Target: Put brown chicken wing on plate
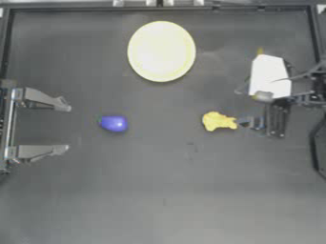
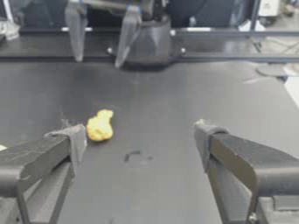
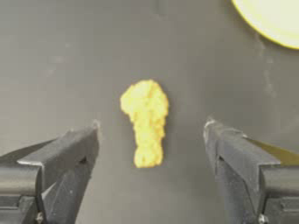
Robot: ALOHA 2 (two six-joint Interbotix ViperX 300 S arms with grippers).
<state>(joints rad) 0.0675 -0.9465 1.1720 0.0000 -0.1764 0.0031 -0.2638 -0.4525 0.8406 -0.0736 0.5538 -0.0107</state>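
The dark counter (image 1: pixel 159 190) carries everything, and the biggest loose item on it is the plate (image 1: pixel 161 51), a round pale yellow disc with a lighter centre lying flat toward the far edge, a little left of the middle; a curved piece of its rim (image 3: pixel 271 22) also shows in the right wrist view. The left hand (image 1: pixel 62 126) sits drawn back at the left side of the counter, its two grey jaws spread wide with nothing between them, and its wrist camera looks across the counter from there (image 2: pixel 140 131). The right hand (image 1: pixel 248 122) reaches in from the right side to just beside the brown chicken wing (image 1: pixel 218 121), which lies on the bare counter right of centre, well apart from the plate. In the right wrist view the jaws of the right hand (image 3: pixel 152 129) stand spread to either side of the wing's narrow end, not touching it, while the lumpy yellow-orange piece (image 3: pixel 146 120) lies lengthwise between them with its broader end pointing away. The same wing (image 2: pixel 99 126) shows small and far off in the left wrist view. A rounded blue-purple object (image 1: pixel 114 123) rests left of centre, level with the wing and well apart from it.
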